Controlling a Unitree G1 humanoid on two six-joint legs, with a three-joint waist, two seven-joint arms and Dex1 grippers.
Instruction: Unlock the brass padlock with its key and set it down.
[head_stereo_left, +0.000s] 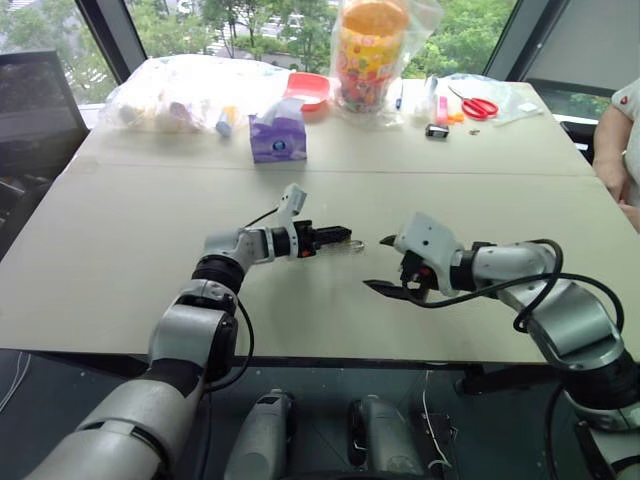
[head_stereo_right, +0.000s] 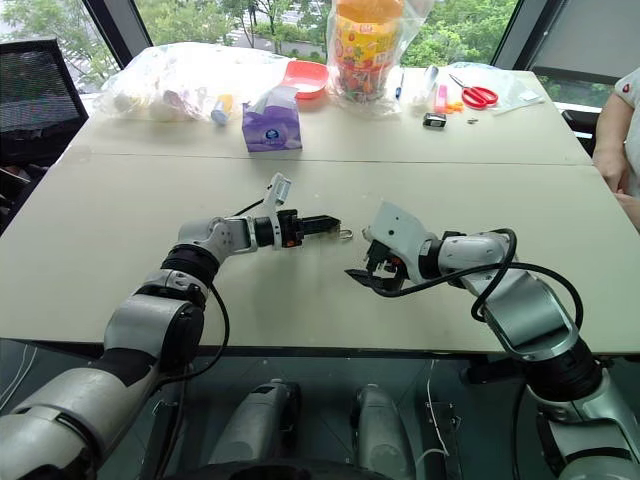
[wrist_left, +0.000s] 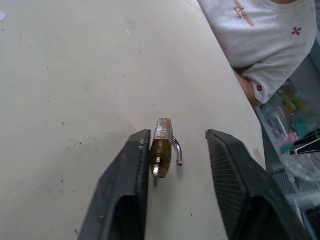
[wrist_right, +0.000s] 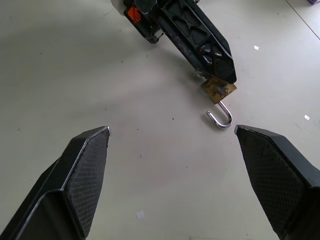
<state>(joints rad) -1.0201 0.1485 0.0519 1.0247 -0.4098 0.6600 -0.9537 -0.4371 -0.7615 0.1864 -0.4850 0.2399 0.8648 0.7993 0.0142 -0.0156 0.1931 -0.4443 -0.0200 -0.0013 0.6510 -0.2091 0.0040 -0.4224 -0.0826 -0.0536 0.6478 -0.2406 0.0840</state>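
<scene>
Both arms reach toward the middle of the frame. The left gripper (head_stereo_left: 338, 238) points right, fingers apart. The right gripper (head_stereo_left: 385, 265) points left, fingers wide apart.

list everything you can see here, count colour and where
brass padlock: 1, gold body, silver shackle swung open, on the table against one left finger
tissue box: 1, purple, far middle-left of the table
clear bags: several, far left
bowl: 1, red, far middle
bagged colourful tub: 1, orange and yellow, far middle
scissors: 1, red-handled, far right
small gadget: 1, black and silver, near the scissors
table: 1, beige
person: 1, white shirt, at the table's right side
left gripper: fingers apart
right gripper: fingers wide open, empty
</scene>
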